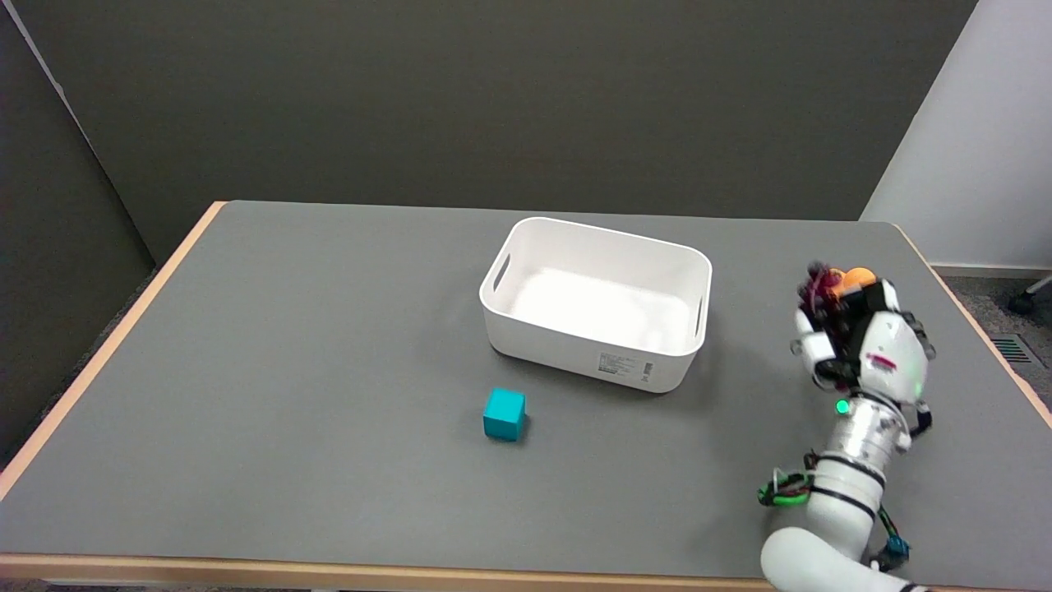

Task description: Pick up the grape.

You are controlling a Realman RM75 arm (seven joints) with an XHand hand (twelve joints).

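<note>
From the head view, the right hand point(863, 345) is over at the right side of the table point(288, 345) with its fingers curled around something dark purple, pretty sure that's the grape point(818, 288), right next to an orange thing point(855, 279) peeking out behind it. Looks like the grab step is happening, though I can't tell if it's off the table yet. Next move is probably a straight lift while keeping the grip snug, well clear of the white bin point(694, 271) and teal cube point(504, 414).

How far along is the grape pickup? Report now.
Done: the robot hand has reached the grape at the table's right side. In hand: its fingers are around the dark purple bunch, an orange object just behind. Whether it is lifted cannot be told. Left: raising it clear.
</note>
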